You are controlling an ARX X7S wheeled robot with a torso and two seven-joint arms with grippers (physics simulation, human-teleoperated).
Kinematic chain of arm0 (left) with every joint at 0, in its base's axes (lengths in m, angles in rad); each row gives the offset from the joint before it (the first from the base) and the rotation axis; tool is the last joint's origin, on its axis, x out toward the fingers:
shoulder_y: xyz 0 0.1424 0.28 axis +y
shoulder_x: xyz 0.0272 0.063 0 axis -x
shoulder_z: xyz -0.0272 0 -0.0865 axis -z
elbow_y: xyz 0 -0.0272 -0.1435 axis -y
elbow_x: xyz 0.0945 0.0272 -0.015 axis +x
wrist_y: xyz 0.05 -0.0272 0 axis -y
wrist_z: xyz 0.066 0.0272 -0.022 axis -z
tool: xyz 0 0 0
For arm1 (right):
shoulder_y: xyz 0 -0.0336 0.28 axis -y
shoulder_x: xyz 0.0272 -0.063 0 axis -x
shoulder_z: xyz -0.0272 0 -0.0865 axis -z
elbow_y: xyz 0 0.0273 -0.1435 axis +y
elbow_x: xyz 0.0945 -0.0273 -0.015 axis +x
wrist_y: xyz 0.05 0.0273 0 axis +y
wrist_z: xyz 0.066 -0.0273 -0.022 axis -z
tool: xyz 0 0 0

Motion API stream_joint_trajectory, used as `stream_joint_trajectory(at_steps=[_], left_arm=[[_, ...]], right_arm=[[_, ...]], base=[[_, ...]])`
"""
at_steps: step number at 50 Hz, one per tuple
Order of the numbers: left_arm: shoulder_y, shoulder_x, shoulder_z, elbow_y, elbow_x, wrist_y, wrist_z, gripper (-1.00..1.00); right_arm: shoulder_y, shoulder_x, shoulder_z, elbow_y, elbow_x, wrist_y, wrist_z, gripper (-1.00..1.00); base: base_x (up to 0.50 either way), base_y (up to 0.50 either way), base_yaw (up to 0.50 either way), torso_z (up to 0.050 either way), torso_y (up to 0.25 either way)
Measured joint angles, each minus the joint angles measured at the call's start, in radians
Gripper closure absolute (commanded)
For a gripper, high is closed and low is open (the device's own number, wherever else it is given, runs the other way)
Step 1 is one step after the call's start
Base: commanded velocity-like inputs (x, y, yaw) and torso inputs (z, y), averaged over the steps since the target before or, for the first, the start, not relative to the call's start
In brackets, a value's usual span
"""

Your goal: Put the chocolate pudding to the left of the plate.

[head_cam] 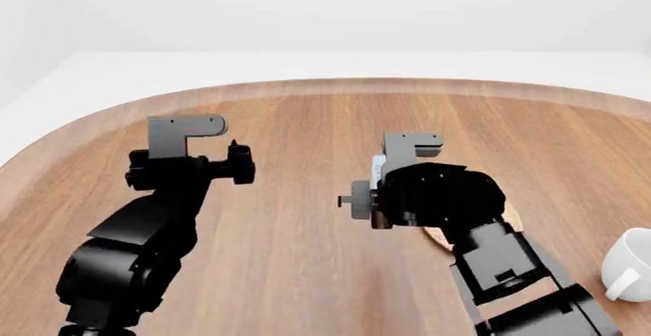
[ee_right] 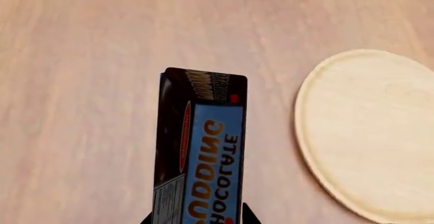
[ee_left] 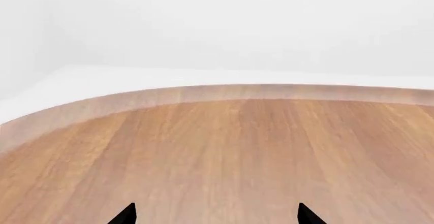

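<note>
The left tool (ee_left: pixel 215 215) hangs released over bare wooden bench (ee_left: pixel 224 153), its two tips spread with nothing between them. The right tool (ee_right: pixel 196 220) is clenched on the chocolate pudding (ee_right: pixel 200 153), lifted above the bench; the plate (ee_right: pixel 369 132) lies just beside the carton, apart from it.

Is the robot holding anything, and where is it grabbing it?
The right gripper holds the chocolate pudding by one end of the carton, its fingers on opposite sides. The left gripper is open and empty.
</note>
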Motion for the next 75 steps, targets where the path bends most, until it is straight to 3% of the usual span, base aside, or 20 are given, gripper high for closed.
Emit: stream_joint_trajectory(at_steps=[13, 25, 39, 75], left_arm=[[-0.408, 0.119, 0.036, -0.734, 0.078, 0.164, 0.152, -1.00], [-0.564, 0.182, -0.011, -1.037, 0.184, 0.235, 0.229, -1.00], [-0.628, 0.211, -0.063, -1.135, 0.274, 0.275, 0.253, -1.00], [-0.627, 0.217, -0.069, -0.974, 0.287, 0.186, 0.238, -1.00]], right_arm=[[0.200, -0.058, -0.255, 0.303, 0.094, -0.104, -0.155, 1.00], [0.271, -0.072, -0.319, 0.383, 0.090, -0.155, -0.196, 1.00], [0.298, -0.077, -0.366, 0.409, 0.111, -0.208, -0.213, 1.00], [0.322, -0.079, -0.124, 0.414, -0.187, -0.239, -0.274, 1.00]], base=[[0.00, 0.00, 0.00, 0.000, 0.000], [0.00, 0.00, 0.00, 0.000, -0.178], [0.00, 0.00, 0.00, 0.000, -0.250], [0.00, 0.00, 0.00, 0.000, -0.067]])
